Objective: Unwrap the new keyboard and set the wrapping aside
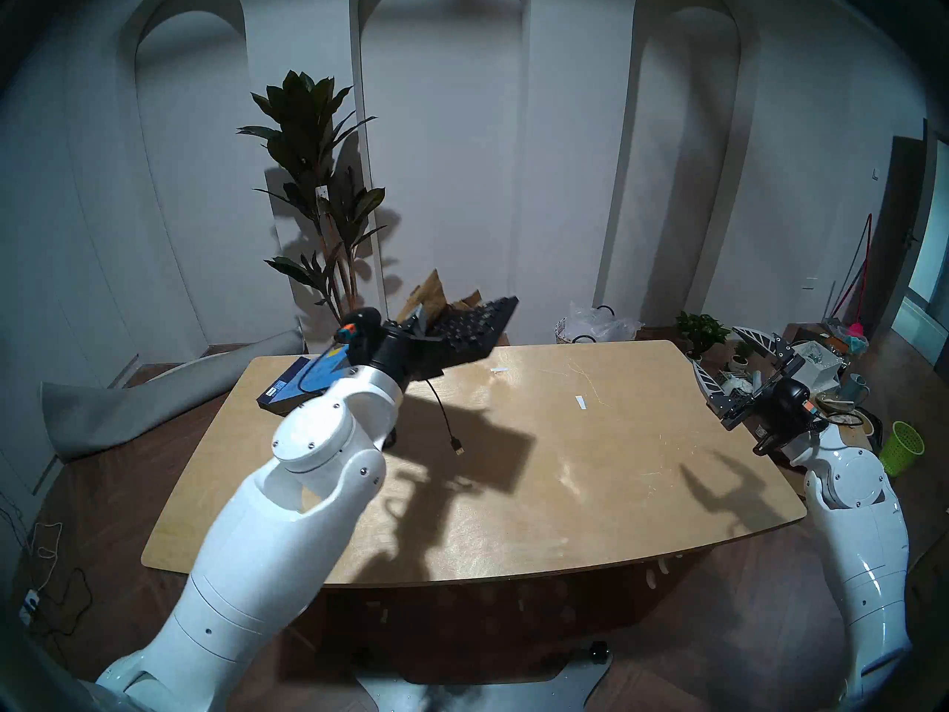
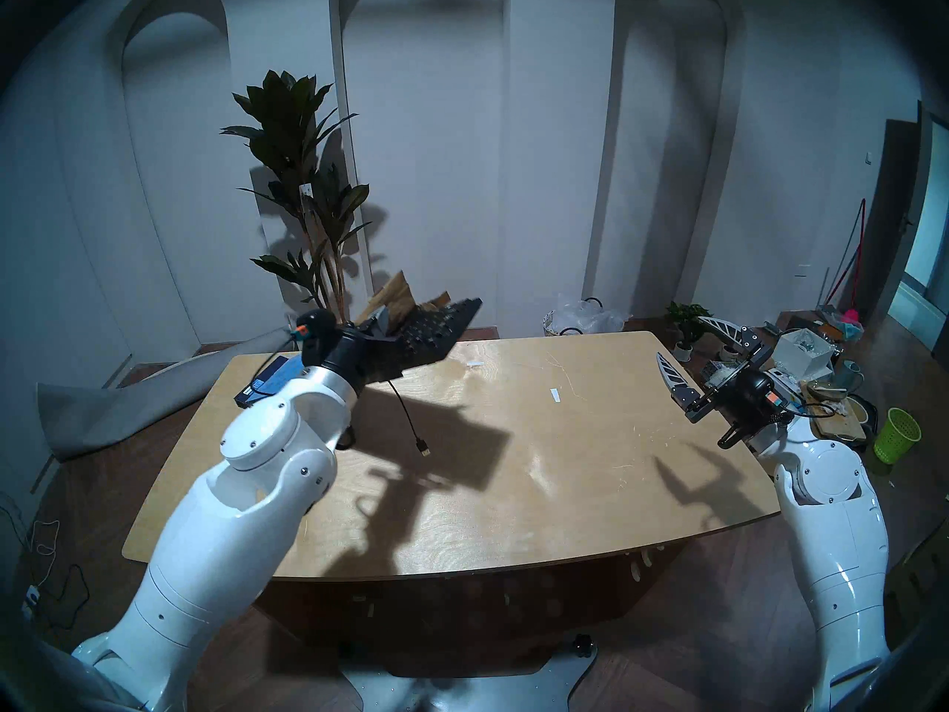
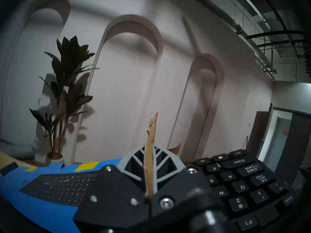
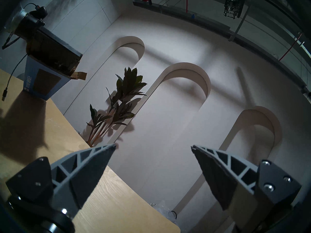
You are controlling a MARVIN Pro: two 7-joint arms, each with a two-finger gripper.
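My left gripper (image 1: 418,320) is shut on a brown inner flap (image 3: 150,143) of the blue wrapping box (image 1: 308,379) and is raised over the table's far left. The box slopes down behind my left arm to the wooden table (image 1: 565,490). In the left wrist view its printed keyboard picture (image 3: 57,187) lies left of the fingers. The black keyboard (image 1: 475,331) juts up and to the right from the gripper, off the table, keys visible (image 3: 242,187). Its near end is hidden. Its cable hangs down, USB plug (image 1: 457,446) just above the table. My right gripper (image 1: 714,345) is open and empty at the table's right edge.
A tall potted plant (image 1: 318,182) stands behind the table. A basket with clear plastic (image 1: 590,325) sits at the far edge. A cluttered side table (image 1: 821,366) and a green bin (image 1: 901,446) are at the right. Tape scraps (image 1: 580,401) lie on the table.
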